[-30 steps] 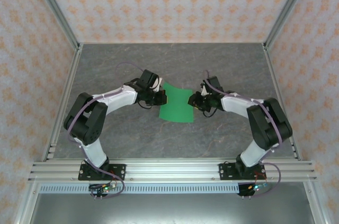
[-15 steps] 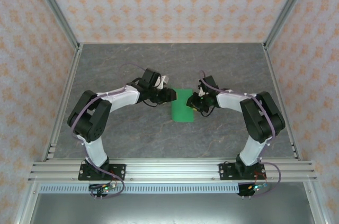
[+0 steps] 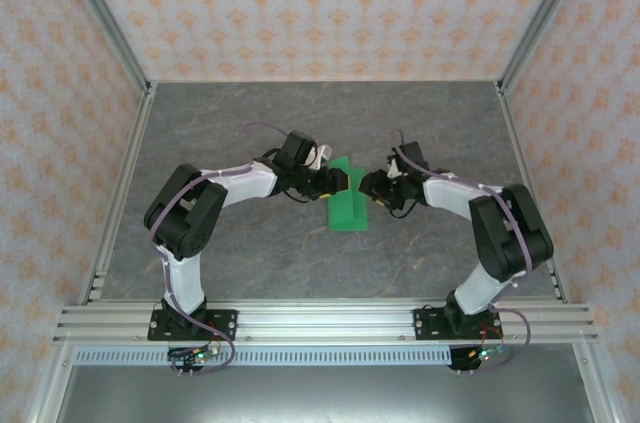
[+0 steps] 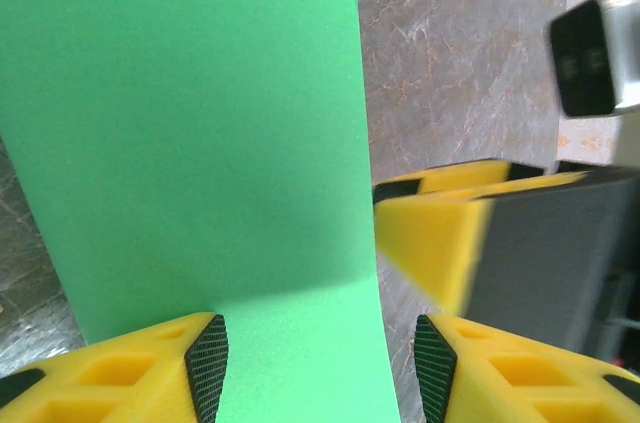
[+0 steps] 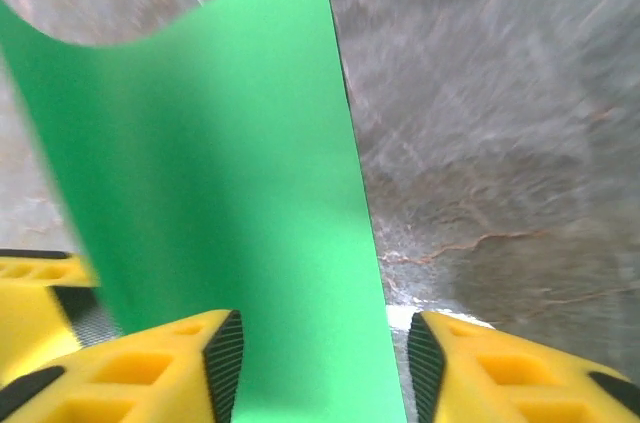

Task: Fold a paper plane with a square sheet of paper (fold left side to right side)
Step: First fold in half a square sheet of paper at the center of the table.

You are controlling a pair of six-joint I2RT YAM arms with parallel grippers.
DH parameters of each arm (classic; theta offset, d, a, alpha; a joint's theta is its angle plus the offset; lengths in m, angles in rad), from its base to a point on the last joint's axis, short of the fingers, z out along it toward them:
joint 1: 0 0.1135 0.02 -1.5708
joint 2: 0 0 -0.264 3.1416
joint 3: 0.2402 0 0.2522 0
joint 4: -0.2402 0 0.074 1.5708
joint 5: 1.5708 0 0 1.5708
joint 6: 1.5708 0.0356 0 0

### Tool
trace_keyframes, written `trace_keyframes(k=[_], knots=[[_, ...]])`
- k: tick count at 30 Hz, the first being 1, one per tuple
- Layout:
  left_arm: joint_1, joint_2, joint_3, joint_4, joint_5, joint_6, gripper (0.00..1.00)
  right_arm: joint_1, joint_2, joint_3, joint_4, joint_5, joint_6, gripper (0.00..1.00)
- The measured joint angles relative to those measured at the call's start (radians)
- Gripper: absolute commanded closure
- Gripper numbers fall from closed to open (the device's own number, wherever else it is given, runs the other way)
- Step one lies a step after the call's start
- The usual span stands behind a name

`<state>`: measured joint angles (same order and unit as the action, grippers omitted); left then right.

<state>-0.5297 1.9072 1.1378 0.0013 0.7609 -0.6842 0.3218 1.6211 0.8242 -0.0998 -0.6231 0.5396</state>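
Observation:
The square sheet of paper (image 3: 347, 205) is bright green and lies doubled over into a narrow strip on the grey table, its top layer bowed up. My left gripper (image 3: 337, 181) is at its left edge and my right gripper (image 3: 368, 186) at its right edge, the two almost touching. In the left wrist view the green paper (image 4: 200, 123) runs between the open left gripper (image 4: 320, 368) pads without being pinched. In the right wrist view the curved paper (image 5: 210, 173) lies between the open right gripper (image 5: 323, 363) pads.
The marbled grey table (image 3: 250, 123) is walled by patterned panels and metal posts (image 3: 108, 18). A rail (image 3: 320, 321) carrying the arm bases runs along the near edge. The right gripper's yellow finger (image 4: 440, 233) crowds the left wrist view.
The left gripper carried the sheet's left side over to the right, so the green shape is narrower. The left gripper moved inward toward the right one and both opened their jaws.

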Motion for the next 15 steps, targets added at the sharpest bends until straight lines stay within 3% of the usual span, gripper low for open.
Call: trace_keyframes(k=[9,15], knots=[[0.0,0.02,0.0,0.007,0.0,0.0,0.63,-0.041,-0.043,-0.022,0.208,-0.174,0.071,0.45],[-0.001,0.027,0.0,0.008,-0.001,0.0,0.66,-0.038,0.028,-0.022,0.259,-0.215,0.097,0.47]])
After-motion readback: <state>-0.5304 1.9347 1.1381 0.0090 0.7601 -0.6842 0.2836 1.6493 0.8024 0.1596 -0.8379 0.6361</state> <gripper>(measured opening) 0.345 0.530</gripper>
